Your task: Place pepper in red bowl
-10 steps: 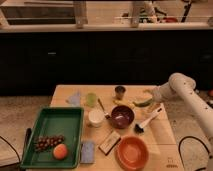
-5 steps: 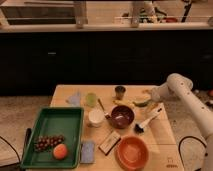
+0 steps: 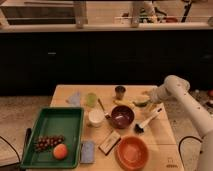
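The slim green pepper (image 3: pixel 141 103) lies on the wooden table (image 3: pixel 165 135) at the back right, just right of a small yellowish piece (image 3: pixel 120 102). The dark red bowl (image 3: pixel 122 116) stands a short way in front of and to the left of the pepper and looks empty. My gripper (image 3: pixel 148 96), at the end of the white arm (image 3: pixel 176 86) that reaches in from the right, sits directly over the right end of the pepper, touching it or nearly so. It is open and does not hold the pepper.
An orange bowl (image 3: pixel 132 151) stands at the front. A brush (image 3: pixel 147 121) lies right of the dark red bowl. A white cup (image 3: pixel 95 117), green cup (image 3: pixel 90 99), dark cup (image 3: pixel 120 91), blue cloth (image 3: pixel 75 98), packet (image 3: pixel 110 142) and blue sponge (image 3: pixel 87 151) stand around. A green tray (image 3: pixel 52 125) holds grapes and an orange fruit.
My gripper has moved slightly left and down onto the pepper's right end. Nothing else on the table has moved.
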Robot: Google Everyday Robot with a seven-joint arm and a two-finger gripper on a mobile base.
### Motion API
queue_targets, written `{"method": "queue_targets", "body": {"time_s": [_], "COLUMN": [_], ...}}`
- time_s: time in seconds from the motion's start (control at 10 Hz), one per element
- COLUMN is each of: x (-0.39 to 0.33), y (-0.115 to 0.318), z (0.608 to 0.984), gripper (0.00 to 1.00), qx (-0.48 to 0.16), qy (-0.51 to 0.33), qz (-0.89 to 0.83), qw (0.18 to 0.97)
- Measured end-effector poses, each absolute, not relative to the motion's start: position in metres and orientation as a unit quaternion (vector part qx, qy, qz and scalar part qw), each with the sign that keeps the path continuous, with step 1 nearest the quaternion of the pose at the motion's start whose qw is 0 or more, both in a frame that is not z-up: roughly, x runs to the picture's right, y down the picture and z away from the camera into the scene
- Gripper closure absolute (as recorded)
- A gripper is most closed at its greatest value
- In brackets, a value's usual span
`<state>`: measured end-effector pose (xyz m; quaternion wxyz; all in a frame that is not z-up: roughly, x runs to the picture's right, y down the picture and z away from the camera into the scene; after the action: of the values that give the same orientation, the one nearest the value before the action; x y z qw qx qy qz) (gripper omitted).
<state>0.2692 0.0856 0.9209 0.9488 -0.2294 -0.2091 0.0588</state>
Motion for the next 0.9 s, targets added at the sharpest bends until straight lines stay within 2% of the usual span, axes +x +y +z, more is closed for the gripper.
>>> {"method": "queue_targets", "body": {"time_s": [0.9], "x": [0.276], "y": [0.105], "z": [0.949], "gripper": [0.2], "qx": [-0.268], "qy": [-0.199], "qz": [0.066], "qw": [0.94]}}
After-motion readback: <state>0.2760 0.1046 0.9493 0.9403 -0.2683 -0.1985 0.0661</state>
